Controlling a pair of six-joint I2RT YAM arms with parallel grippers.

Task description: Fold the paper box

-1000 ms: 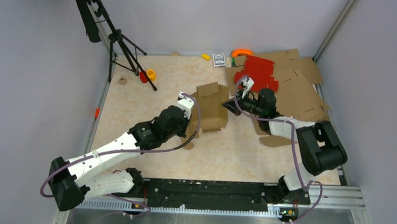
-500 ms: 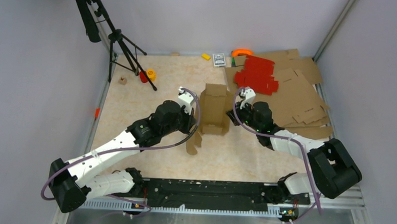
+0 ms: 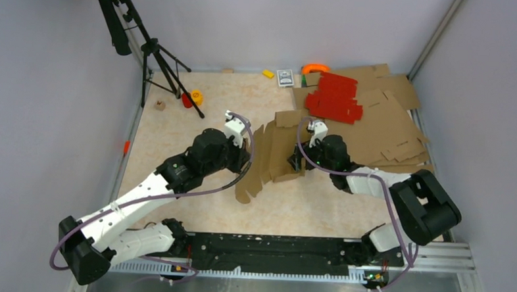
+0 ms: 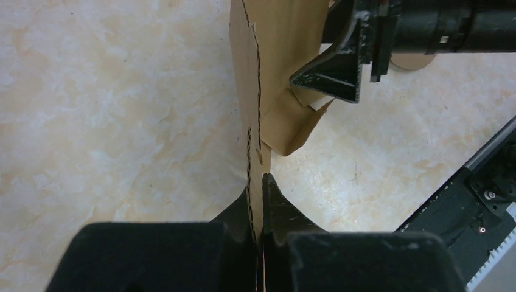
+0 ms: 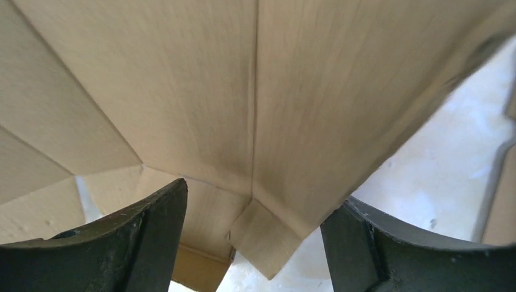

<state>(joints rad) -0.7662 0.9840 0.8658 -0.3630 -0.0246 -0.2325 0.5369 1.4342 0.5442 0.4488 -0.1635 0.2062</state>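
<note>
Right wrist view: plain brown corrugated cardboard box (image 5: 182, 91) fills it, outline cut off; my right gripper (image 5: 255, 204) spread wide. My left gripper (image 4: 261, 201), outstretched mid-bench, pinches the box's upright edge.

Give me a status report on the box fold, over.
Left end effector shut on paper box edge. Right end effector open, astride a panel. Cardboard sheets piled alongside.

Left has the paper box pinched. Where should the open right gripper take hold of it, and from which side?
Likely the free edge of the right-hand panel of the paper box, coming from the robot's right. The left gripper clamps the opposite panel, and that raised, thin edge faces the open right gripper, which can straddle it.
</note>
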